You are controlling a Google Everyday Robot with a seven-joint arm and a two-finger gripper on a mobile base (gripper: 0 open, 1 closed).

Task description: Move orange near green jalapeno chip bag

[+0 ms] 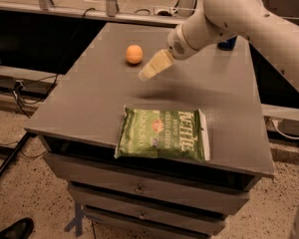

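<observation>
The orange [134,54] sits on the grey table top [89,96] toward the back left. The green jalapeno chip bag [163,134] lies flat near the table's front edge, with white lettering. My gripper [145,74] hangs above the table just right of the orange and a little nearer the front, apart from it, well behind the bag. Nothing shows in it. The white arm reaches in from the upper right.
A blue soda can [227,43] stands at the back right, mostly hidden behind the arm. The table has drawers [139,188] below its front edge. Cables and a shoe [12,229] lie on the floor at the left.
</observation>
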